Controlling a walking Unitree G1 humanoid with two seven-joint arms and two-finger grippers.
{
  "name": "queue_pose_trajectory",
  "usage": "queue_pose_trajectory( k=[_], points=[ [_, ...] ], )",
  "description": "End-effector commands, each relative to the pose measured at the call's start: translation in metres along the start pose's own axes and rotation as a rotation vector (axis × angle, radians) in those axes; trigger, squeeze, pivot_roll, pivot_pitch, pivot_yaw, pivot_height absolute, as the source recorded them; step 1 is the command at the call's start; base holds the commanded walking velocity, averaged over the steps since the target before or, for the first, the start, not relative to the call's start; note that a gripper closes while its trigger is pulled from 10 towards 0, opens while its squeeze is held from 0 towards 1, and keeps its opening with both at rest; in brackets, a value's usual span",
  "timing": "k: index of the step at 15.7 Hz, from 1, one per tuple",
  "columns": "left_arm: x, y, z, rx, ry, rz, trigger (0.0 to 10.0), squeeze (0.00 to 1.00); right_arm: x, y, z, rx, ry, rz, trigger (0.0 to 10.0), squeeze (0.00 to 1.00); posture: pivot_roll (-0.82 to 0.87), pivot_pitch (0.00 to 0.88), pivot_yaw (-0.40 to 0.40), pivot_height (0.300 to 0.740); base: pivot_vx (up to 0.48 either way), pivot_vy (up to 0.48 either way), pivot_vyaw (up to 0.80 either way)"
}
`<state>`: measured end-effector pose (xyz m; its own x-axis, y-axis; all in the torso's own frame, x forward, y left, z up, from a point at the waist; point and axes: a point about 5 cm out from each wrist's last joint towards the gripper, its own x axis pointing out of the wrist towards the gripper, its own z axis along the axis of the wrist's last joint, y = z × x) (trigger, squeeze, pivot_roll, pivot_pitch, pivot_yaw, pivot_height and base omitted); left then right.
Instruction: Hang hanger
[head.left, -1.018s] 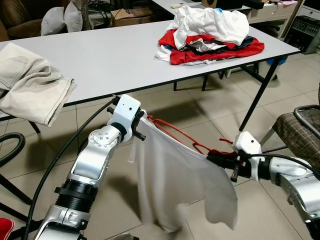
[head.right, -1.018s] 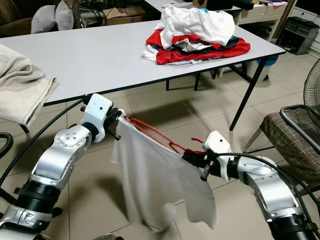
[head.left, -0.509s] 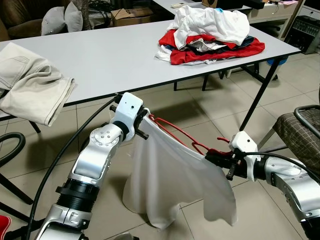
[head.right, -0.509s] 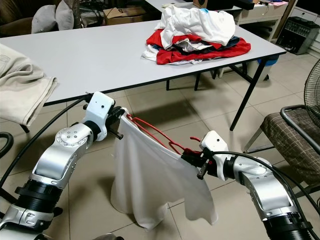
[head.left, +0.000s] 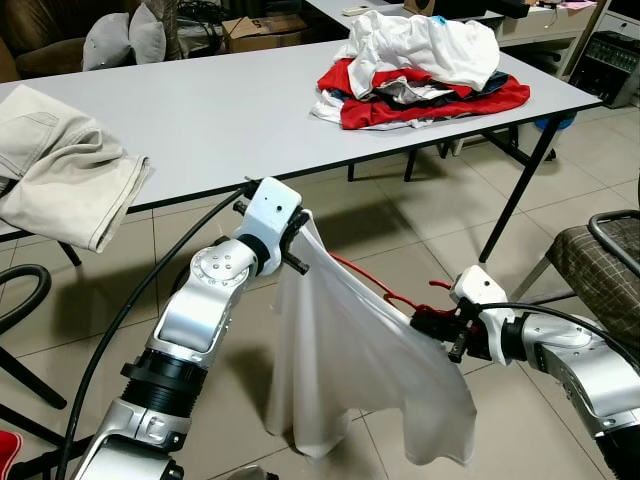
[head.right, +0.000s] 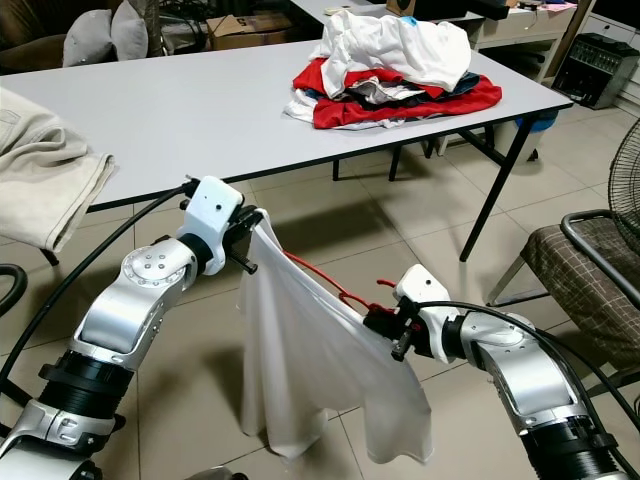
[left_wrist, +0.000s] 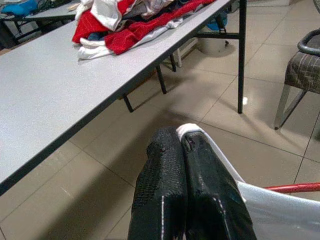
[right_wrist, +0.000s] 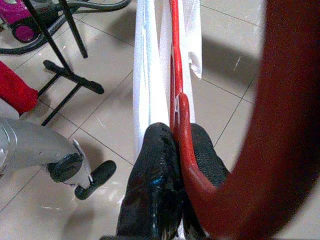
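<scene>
hanger (head.left: 372, 285): red, thin, stiff, light | cloth (head.left: 350, 370): limp, light | right gripper (right_wrist: 175, 150) clamped on hanger near hook | left gripper (left_wrist: 181, 145) pinching cloth corner

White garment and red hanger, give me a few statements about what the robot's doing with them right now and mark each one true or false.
1. The left gripper is pinching an edge of the white garment. True.
2. The right gripper is open and holds nothing. False: it is shut on the red hanger, with white cloth beside it.
3. The white garment lies flat on the grey table. False: it hangs between the two grippers, above the tiled floor.
4. A pile of red and white clothes sits on the table. True.
5. Beige trousers drape over the table's near left edge. True.
</scene>
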<state>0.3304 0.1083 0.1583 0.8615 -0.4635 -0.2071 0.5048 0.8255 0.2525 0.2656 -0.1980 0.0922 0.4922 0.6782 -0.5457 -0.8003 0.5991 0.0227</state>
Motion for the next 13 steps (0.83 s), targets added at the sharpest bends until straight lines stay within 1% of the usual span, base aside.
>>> queue_pose_trajectory(
  k=[1, 2, 5, 6, 7, 8, 9, 10, 11, 13],
  points=[
    [0.001, -0.002, 0.019, 0.044, -0.069, -0.019, 0.0, 0.00, 0.001, -0.004, 0.005, 0.006, -0.003, -0.025, 10.0, 0.00, -0.13, 0.000, 0.017, 0.740, 0.000, 0.000, 0.00],
    [0.000, -0.010, 0.022, 0.055, -0.077, -0.054, 0.0, 0.00, 0.004, -0.007, 0.008, 0.045, -0.020, -0.068, 10.0, 0.00, -0.13, 0.000, 0.020, 0.740, 0.000, 0.000, 0.00],
    [0.001, -0.019, 0.025, 0.054, -0.085, -0.084, 0.0, 0.00, 0.007, -0.013, 0.015, 0.102, -0.071, -0.132, 10.0, 0.00, -0.13, 0.000, 0.021, 0.740, 0.000, 0.000, 0.00],
    [0.001, -0.022, 0.025, 0.051, -0.086, -0.093, 0.0, 0.00, 0.009, -0.015, 0.019, 0.125, -0.099, -0.155, 10.0, 0.00, -0.13, 0.000, 0.021, 0.740, 0.000, 0.000, 0.00],
    [0.001, -0.027, 0.023, 0.044, -0.079, -0.108, 0.0, 0.00, 0.011, -0.014, 0.027, 0.170, -0.156, -0.169, 10.0, 0.00, -0.13, 0.000, 0.021, 0.740, 0.000, 0.000, 0.00],
    [0.003, -0.030, 0.017, 0.041, -0.056, -0.116, 0.0, 0.00, 0.012, -0.010, 0.032, 0.191, -0.189, -0.151, 10.0, 0.00, -0.13, 0.000, 0.025, 0.740, 0.000, 0.000, 0.00],
    [0.003, -0.032, 0.014, 0.043, -0.040, -0.118, 0.0, 0.00, 0.014, -0.007, 0.034, 0.199, -0.197, -0.141, 10.0, 0.00, -0.13, 0.000, 0.025, 0.740, 0.000, 0.000, 0.00],
    [0.004, -0.036, 0.006, 0.061, -0.009, -0.132, 0.0, 0.00, 0.017, -0.001, 0.036, 0.207, -0.204, -0.130, 10.0, 0.00, -0.13, 0.000, 0.026, 0.740, 0.000, 0.000, 0.00],
    [0.004, -0.039, 0.003, 0.069, 0.000, -0.142, 0.0, 0.00, 0.018, 0.002, 0.038, 0.210, -0.208, -0.128, 10.0, 0.00, -0.13, 0.000, 0.026, 0.740, 0.000, 0.000, 0.00],
    [0.007, -0.048, 0.000, 0.054, 0.018, -0.168, 0.0, 0.00, 0.023, 0.008, 0.041, 0.251, -0.230, -0.137, 10.0, 0.00, -0.13, 0.000, 0.028, 0.740, 0.000, 0.000, 0.00]
  ],
)
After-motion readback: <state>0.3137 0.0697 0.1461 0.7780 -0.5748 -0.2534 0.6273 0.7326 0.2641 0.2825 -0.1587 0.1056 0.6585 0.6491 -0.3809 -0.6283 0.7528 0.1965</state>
